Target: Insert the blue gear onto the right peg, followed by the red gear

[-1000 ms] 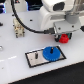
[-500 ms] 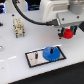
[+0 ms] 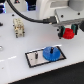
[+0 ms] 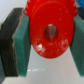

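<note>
Plate: a grey, black-rimmed plate (image 3: 35, 61) lay toward the near edge of the white counter (image 3: 15, 75).
Blue gear: the blue gear (image 3: 50, 53) sat on the plate's end toward the exterior view's right, flat, apparently seated on the right peg, whose dark top showed through its hub.
Other peg: a thin dark pin (image 3: 36, 54) stood bare at the plate's other end.
Gripper: the gripper (image 3: 68, 33) hung above the counter, beyond the plate and toward the exterior view's right, clenched on the red gear (image 3: 68, 33).
Red gear: it was held off the counter, apart from the blue gear and not over it yet.
Progress: judging by how things lay, the first half looked done; the red gear had yet to be carried over the blue gear and lowered onto the same peg.
Wrist view only: the red gear (image 4: 49, 34) filled the picture, its hub and teeth plain, pinched between two teal pads (image 4: 21, 46); neither plate nor peg showed.
Exterior view only: the plate, both gears together and the gap between them.
Far edge: a small pale object (image 3: 19, 26) sat farther back, too blurred to name.
</note>
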